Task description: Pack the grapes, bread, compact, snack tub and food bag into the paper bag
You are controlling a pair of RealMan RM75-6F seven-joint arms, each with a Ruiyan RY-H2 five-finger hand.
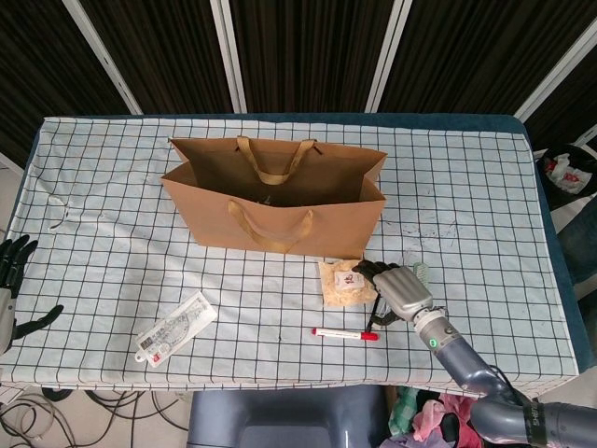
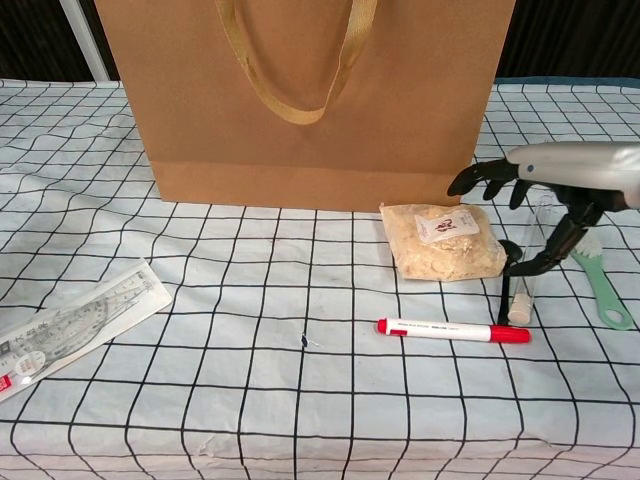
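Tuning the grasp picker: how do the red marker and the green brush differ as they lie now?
The red marker is a thin straight stick with a white barrel and red ends; the green brush has a flat handle and pale bristles. The marker lies crosswise in the open, nearer the table's front edge. The brush lies lengthwise, partly hidden behind the right hand. Both lie flat on the checked cloth, untouched.

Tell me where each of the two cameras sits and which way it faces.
Head view: high up, looking steeply down on the checked table and the paper bag; shows the right hand by the food bag, and the left hand at the table's left edge.
Chest view: lower, but well above the table, facing forward and down at the paper bag's front; only the right hand shows.
Shared: paper bag, food bag, red marker, right hand.
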